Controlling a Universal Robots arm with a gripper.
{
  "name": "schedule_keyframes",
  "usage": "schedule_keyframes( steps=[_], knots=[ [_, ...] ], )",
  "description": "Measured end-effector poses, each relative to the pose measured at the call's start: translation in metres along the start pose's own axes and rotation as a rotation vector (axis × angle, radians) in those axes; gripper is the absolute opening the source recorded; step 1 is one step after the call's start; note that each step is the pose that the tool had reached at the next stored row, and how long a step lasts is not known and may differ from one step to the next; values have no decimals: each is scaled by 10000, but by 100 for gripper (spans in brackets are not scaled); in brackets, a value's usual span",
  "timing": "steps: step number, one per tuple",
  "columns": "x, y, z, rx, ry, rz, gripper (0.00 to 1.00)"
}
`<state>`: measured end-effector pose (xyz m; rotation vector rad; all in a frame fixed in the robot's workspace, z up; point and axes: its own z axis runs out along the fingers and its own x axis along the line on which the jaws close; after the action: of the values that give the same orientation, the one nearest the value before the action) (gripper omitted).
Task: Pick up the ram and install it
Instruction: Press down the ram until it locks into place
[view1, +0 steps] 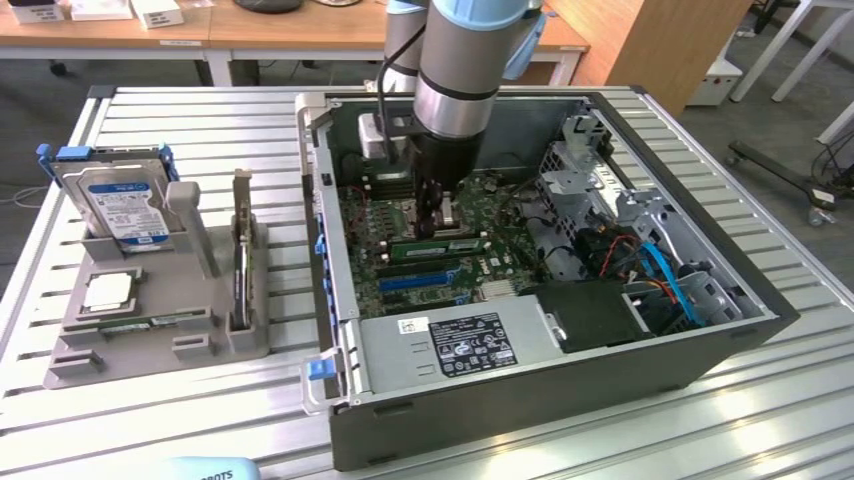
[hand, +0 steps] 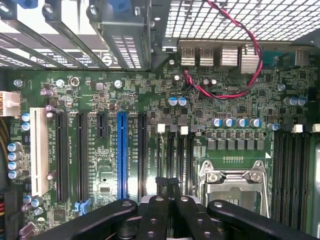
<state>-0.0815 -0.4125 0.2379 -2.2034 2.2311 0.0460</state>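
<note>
1. Watching the exterior view, I saw the pincer down inside the computer case, over the motherboard. The ram, a green stick, lay just below the fingertips, its long axis running toward the exterior view's right. The work table carried the case.

2. At the wrist, the pincer stood closed, fingers together over the memory slots beside the processor socket. Whether it clamped the ram I couldn't tell.
</note>
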Motion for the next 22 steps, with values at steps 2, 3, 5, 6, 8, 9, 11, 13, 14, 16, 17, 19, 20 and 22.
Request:
schedule_keyframes(
  steps=[2, 3, 5, 6, 8, 9, 11, 13, 14, 16, 17, 19, 20, 22],
  knots=[
    [12, 0, 0, 0, 0, 1, 10],
    [17, 0, -1, -1, 0, 1, 10],
    [20, 0, 0, 0, -1, 3, 10],
    [20, 0, 0, 0, -1, 3, 10],
    [21, 0, 0, 0, -1, 1, 10],
    [22, 0, 0, 0, -1, 2, 10],
    [24, 0, 4, 0, 0, 2, 10],
    [25, 0, 10, -1, 1, 2, 10],
    [26, 0, 13, -1, 0, 2, 10],
    [27, 0, 20, 0, 0, 2, 10],
    [27, 0, 24, 0, 0, 2, 10],
    [28, 0, 33, 0, 0, 2, 10],
    [28, -1, 38, 0, -1, 1, 10],
    [29, -1, 49, 0, -1, 1, 10]
  ],
)
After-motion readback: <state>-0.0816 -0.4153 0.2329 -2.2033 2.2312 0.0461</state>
